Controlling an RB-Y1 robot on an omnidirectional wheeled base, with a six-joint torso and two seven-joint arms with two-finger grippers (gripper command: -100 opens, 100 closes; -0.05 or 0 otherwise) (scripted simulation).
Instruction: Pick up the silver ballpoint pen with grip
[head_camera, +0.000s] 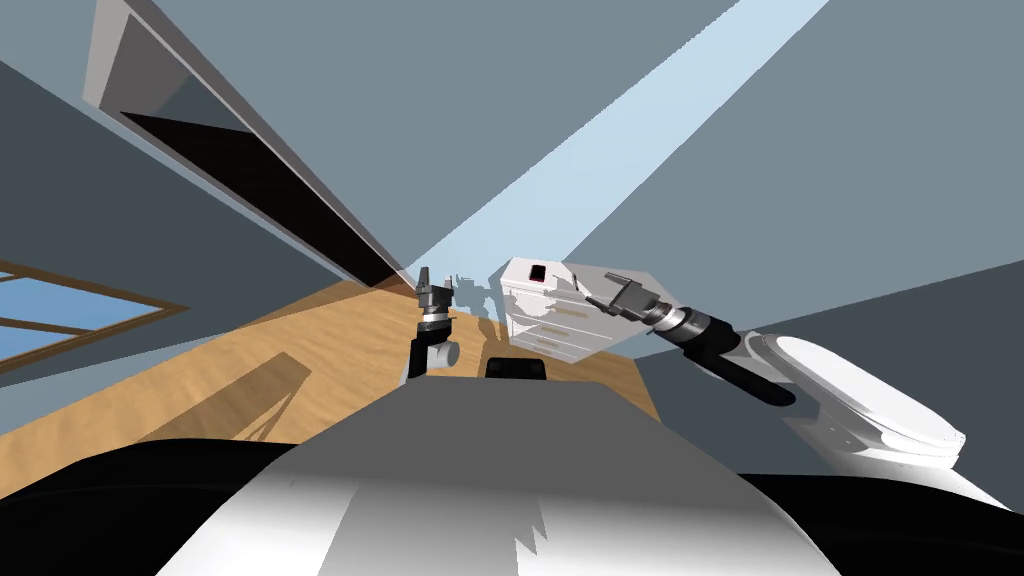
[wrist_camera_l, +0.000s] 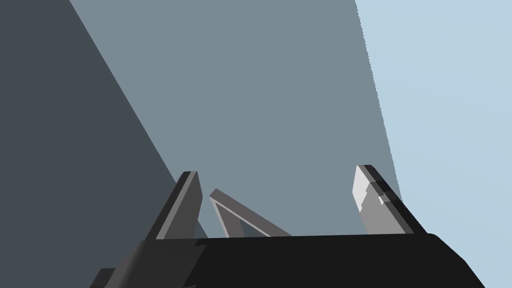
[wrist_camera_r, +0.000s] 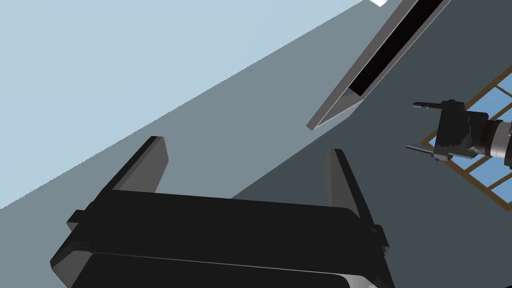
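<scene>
My right gripper (head_camera: 600, 290) is held out over the top of a white drawer unit (head_camera: 560, 325), its fingers (wrist_camera_r: 150, 162) open with nothing between them. A small dark thing with a red edge (head_camera: 538, 272) lies on that top; what it is I cannot tell. Thin things on the top are too small to name. My left gripper (head_camera: 432, 278) is raised to the left of the unit and points upward. Its fingers (wrist_camera_l: 186, 202) stand open and empty. In the right wrist view the left gripper (wrist_camera_r: 425, 126) also appears, open, in front of a window.
The drawer unit stands on a wooden floor (head_camera: 300, 350) against grey walls. A doorway (head_camera: 260, 180) with a black area behind it opens at the left, and a window (head_camera: 60, 310) lies further left.
</scene>
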